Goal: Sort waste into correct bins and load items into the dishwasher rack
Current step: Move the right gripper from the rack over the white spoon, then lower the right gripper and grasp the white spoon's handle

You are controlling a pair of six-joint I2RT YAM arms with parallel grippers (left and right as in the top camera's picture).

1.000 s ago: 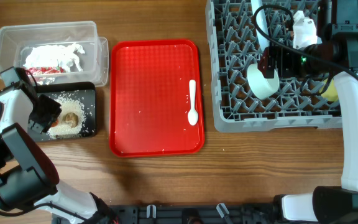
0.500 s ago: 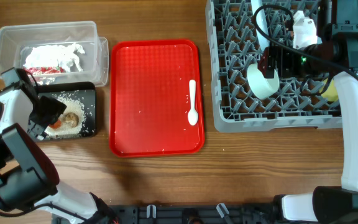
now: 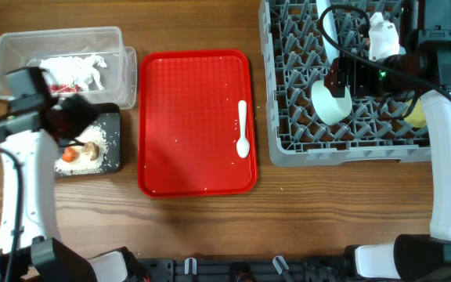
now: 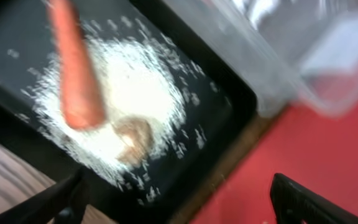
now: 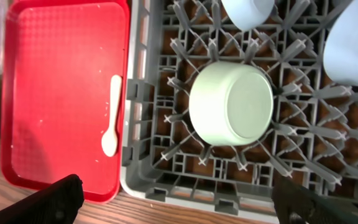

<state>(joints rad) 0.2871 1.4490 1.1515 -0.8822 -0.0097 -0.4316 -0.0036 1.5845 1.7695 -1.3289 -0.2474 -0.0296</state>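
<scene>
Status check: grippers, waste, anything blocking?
Left gripper, right gripper open, empty. Carrot piece in black tray with rice; wrapper in clear tub. White spoon on red serving tray, not yet racked. Nothing blocking it.

serving tray (image 3: 194, 157): showing bright red
carrot piece (image 4: 73, 68): glowing orange
rice grains (image 4: 135, 93): looking white
bowl (image 5: 232, 109): looking pale green

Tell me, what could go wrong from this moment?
1. The white spoon lies flat on the red tray; a grasp may push it instead of lifting it.
2. The pale green bowl leans on its side among dishwasher rack pegs near the open right gripper; a bump might roll it.
3. Rice grains scattered on the black tray may be missed.
</scene>
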